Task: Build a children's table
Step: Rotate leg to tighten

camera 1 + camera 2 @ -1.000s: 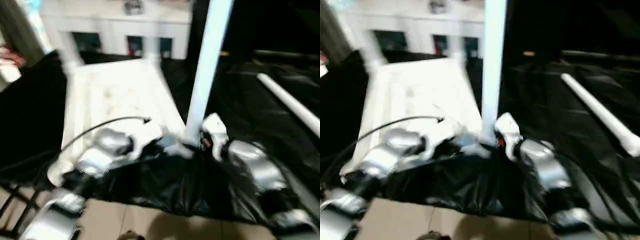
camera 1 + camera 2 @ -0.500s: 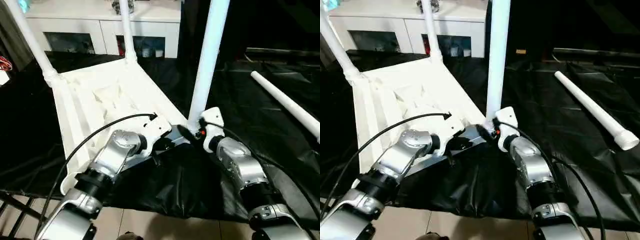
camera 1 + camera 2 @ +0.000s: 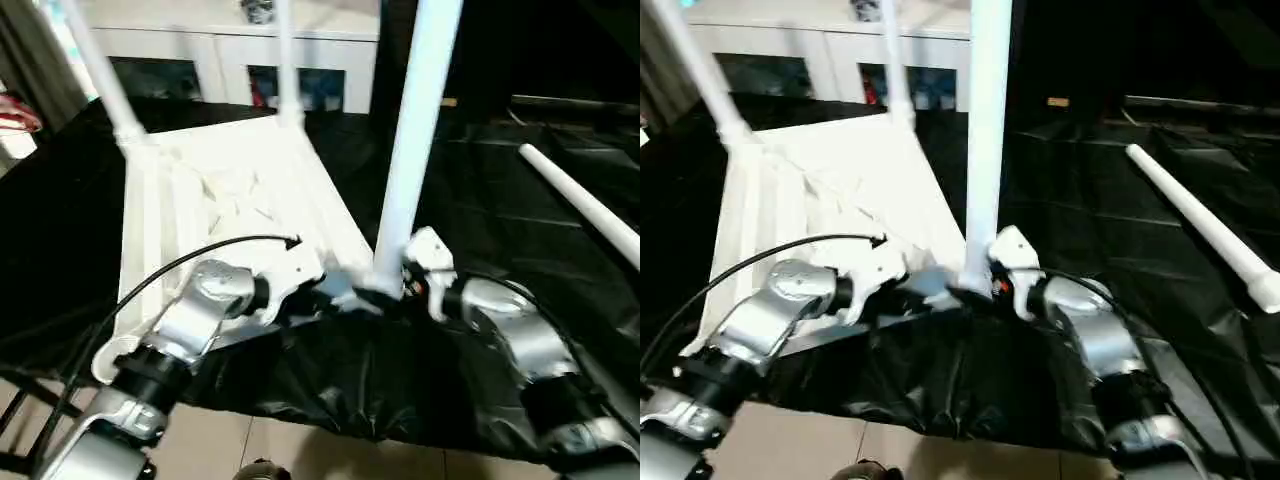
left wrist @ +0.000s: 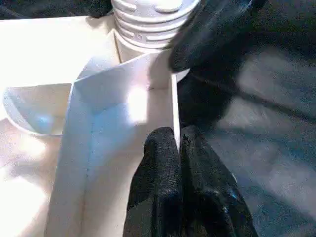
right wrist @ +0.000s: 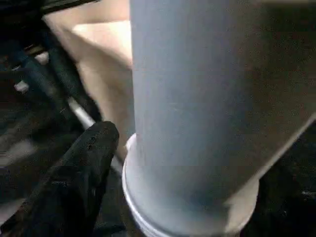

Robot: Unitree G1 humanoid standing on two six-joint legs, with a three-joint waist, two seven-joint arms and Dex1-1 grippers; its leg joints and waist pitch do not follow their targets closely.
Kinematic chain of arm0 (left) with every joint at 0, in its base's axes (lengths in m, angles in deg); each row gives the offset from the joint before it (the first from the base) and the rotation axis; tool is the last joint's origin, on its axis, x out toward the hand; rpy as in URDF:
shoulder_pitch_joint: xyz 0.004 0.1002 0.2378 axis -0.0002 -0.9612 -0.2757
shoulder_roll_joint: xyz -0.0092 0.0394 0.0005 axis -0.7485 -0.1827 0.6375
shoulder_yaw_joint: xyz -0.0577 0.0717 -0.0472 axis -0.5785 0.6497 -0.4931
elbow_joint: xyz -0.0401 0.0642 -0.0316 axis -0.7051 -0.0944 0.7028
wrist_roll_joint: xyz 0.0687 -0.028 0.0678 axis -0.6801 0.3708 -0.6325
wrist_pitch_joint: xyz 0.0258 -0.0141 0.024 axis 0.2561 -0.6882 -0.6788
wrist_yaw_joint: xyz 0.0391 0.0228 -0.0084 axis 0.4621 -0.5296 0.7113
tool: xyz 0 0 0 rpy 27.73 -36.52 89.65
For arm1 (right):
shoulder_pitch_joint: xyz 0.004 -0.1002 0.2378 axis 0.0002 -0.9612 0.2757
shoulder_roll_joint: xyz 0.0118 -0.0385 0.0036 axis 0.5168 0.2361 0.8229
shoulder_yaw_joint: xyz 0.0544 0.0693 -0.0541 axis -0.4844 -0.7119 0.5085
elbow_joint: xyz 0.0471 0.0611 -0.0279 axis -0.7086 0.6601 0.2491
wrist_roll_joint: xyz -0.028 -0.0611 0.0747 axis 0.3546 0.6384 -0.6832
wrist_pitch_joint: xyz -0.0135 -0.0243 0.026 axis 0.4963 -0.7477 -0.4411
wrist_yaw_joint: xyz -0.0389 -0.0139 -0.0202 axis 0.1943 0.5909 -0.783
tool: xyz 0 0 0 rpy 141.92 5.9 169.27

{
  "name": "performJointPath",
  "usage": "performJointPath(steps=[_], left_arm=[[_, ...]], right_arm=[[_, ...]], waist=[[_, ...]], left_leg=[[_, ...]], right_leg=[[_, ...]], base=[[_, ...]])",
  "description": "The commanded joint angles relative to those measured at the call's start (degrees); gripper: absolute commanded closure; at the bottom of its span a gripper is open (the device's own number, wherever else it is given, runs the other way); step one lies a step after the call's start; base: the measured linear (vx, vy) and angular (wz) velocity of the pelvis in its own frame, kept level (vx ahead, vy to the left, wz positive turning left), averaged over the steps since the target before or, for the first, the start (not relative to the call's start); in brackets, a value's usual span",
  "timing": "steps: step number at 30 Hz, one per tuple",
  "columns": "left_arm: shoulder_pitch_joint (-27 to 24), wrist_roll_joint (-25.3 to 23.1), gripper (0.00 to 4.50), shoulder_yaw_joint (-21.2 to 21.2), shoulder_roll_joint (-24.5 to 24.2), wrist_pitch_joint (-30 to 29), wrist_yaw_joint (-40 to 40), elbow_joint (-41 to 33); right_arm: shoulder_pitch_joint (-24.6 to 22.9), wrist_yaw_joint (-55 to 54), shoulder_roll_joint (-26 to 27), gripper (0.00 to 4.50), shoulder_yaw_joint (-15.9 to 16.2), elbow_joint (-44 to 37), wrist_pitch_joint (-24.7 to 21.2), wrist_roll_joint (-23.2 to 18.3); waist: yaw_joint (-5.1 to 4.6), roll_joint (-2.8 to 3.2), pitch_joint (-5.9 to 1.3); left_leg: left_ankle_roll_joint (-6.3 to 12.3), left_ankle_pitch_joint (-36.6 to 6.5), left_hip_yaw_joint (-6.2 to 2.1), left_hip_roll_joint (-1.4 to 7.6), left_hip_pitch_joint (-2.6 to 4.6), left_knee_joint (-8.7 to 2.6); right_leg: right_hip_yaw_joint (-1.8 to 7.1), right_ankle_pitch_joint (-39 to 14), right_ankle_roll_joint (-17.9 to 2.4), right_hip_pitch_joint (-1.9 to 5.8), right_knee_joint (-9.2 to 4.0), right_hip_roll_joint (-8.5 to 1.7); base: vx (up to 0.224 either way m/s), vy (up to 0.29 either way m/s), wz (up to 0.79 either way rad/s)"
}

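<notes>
The children's table top (image 3: 230, 190) lies upside down on a black sheet, ribbed side up. Two legs (image 3: 100, 70) (image 3: 286, 60) stand in its far corners. A third leg (image 3: 415, 130) stands in the near right corner socket. My left gripper (image 3: 335, 290) is shut on the thin rim wall (image 4: 173, 108) just beside that socket, its fingertips (image 4: 163, 148) pinching the wall. My right gripper (image 3: 395, 290) is at the base of the near leg (image 5: 192, 98), open, with one black finger (image 5: 79, 182) beside the flared end. A loose leg (image 3: 580, 205) lies on the sheet to the right.
A white cabinet (image 3: 230, 45) with glass doors stands behind the table top. The black sheet (image 3: 480, 180) covers the work area and hangs over the near edge above a tan floor (image 3: 300, 450). A black cable (image 3: 200, 255) arcs over my left forearm.
The camera has swayed and the picture shifted. Both grippers stay at the near right corner. The right gripper's fingers stand wider around the leg base than a second ago.
</notes>
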Motion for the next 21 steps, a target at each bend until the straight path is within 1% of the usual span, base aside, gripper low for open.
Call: performJointPath(steps=[1, 2, 3, 4, 5, 6, 8, 9, 10, 11, 13, 17, 20, 21], left_arm=[[0.8, 1.8, 4.5, 2.0, 0.0, 2.9, -4.6, -3.3], [0.9, 1.9, 4.5, 2.0, -0.4, 3.0, -5.4, -3.1], [0.9, 1.9, 4.5, 2.0, -0.4, 3.0, -5.4, -3.1], [1.1, 2.0, 4.5, 2.4, -1.1, 3.2, -6.7, -3.0], [1.1, 2.0, 4.5, 2.4, -1.1, 3.2, -6.7, -3.0], [1.2, 2.0, 4.5, 2.7, -1.4, 3.3, -7.3, -2.9], [1.2, 1.9, 4.5, 2.7, -1.5, 3.4, -7.5, -2.9], [1.1, 1.9, 4.5, 2.7, -1.6, 3.4, -7.8, -2.9], [1.1, 1.9, 4.5, 2.8, -1.7, 3.4, -8.0, -3.0], [1.0, 1.9, 4.5, 2.9, -1.8, 3.4, -8.2, -3.0], [0.8, 2.0, 4.5, 3.2, -2.2, 3.6, -8.9, -3.1], [0.5, 1.8, 4.5, 3.1, -2.3, 3.8, -9.5, -3.1], [0.7, 1.5, 4.5, 2.6, -1.4, 2.7, -7.4, -2.4], [1.2, 0.8, 4.5, 2.0, -0.2, 1.8, -4.4, -1.3]], right_arm=[[-0.5, 4.9, -0.6, 0.71, 2.4, -2.8, -0.9, -1.5], [-0.5, 5.9, -1.1, 0.87, 2.5, -3.2, -1.1, -1.5], [-0.5, 5.9, -1.1, 0.87, 2.5, -3.2, -1.1, -1.5], [-0.5, 6.8, -1.5, 0.97, 2.8, -3.3, -0.9, -1.3], [-0.5, 6.8, -1.5, 0.97, 2.8, -3.3, -0.9, -1.3], [-0.4, 7.2, -1.7, 1.09, 3.0, -3.3, -0.5, -1.3], [-0.4, 7.4, -1.8, 1.35, 3.1, -3.4, -0.5, -1.4], [-0.5, 7.8, -1.9, 1.35, 3.2, -3.6, -0.6, -1.6], [-0.6, 8.0, -2.0, 1.46, 3.3, -3.8, -0.6, -1.7], [-0.7, 8.3, -2.1, 1.46, 3.4, -4.1, -0.8, -1.8], [-1.1, 8.9, -2.4, 1.68, 3.6, -5.0, -1.2, -2.1], [-1.9, 9.5, -2.4, 1.75, 3.9, -6.0, -1.6, -2.2], [-2.3, 8.1, -1.7, 1.75, 3.7, -5.5, -1.1, -1.8], [-1.9, 4.4, -0.1, 1.75, 2.9, -3.8, -0.6, -0.8]], waist=[[0.02, -0.58, -3.78], [0.39, -0.55, -3.81], [0.49, -0.57, -3.81], [0.62, -0.57, -3.82], [0.66, -0.58, -3.79], [0.69, -0.58, -3.82], [0.7, -0.54, -3.83], [0.7, -0.58, -3.89], [0.72, -0.55, -3.9], [0.73, -0.56, -3.92], [0.79, -0.57, -3.89], [0.92, -0.55, -3.89], [0.87, -0.52, -3.82], [0.86, -0.51, -3.82]], left_leg=[[2.06, -13.4, -2.81, 6.15, 1.96, -4.42], [2.11, -13.1, -2.8, 6.19, 1.79, -4.4], [1.99, -13.1, -2.81, 6.23, 1.87, -4.43], [1.72, -13.3, -2.8, 6.22, 1.97, -4.42], [1.59, -13.4, -2.84, 6.21, 1.95, -4.45], [1.37, -13.3, -2.9, 6.24, 1.87, -4.49], [1.14, -13.6, -2.92, 6.27, 1.93, -4.54], [1.07, -13.5, -2.9, 6.22, 1.86, -4.48], [1.12, -13.2, -2.92, 6.2, 1.86, -4.49], [1.15, -13.1, -2.9, 6.19, 1.84, -4.45], [1.42, -12.8, -2.91, 6.19, 1.77, -4.44], [1.46, -12.9, -2.92, 6.26, 1.84, -4.45], [0.91, -14.1, -2.95, 6.23, 1.93, -4.5], [0.69, -14.5, -2.88, 6.23, 2.07, -4.48]], right_leg=[[4.12, -11.5, -12.0, 1.93, -4.31, -6.18], [4.13, -11.5, -12.0, 1.98, -4.2, -6.28], [4.13, -11.6, -12.0, 1.88, -4.23, -6.28], [4.14, -11.9, -12.1, 1.78, -4.26, -6.32], [4.13, -12.1, -12.1, 1.8, -4.27, -6.32], [4.13, -12.1, -12.0, 1.88, -4.19, -6.32], [4.13, -11.9, -12.1, 1.82, -4.13, -6.31], [4.13, -11.5, -12.2, 1.91, -4.11, -6.4], [4.11, -11.3, -12.3, 1.92, -4.08, -6.37], [4.11, -11.1, -12.3, 1.93, -4.05, -6.38], [4.11, -10.8, -12.3, 2.01, -4.04, -6.32], [4.13, -11.4, -12.0, 1.89, -4.1, -6.34], [4.11, -12.7, -12.1, 1.83, -4.23, -6.38], [4.22, -13.1, -12.1, 1.65, -4.33, -6.44]], base=[[0.0, 0.0, 0.0], [0.0, 0.0, 0.0], [0.0, 0.0, 0.0], [0.0, 0.0, 0.0], [0.0, 0.0, 0.0], [0.0, 0.0, 0.0], [0.0, 0.0, 0.0], [0.0, 0.0, 0.0], [0.0, 0.0, 0.0], [0.0, 0.0, 0.0], [0.0, 0.0, 0.0], [0.0, 0.0, 0.0], [0.0, 0.0, 0.0], [0.0, 0.0, 0.0]])
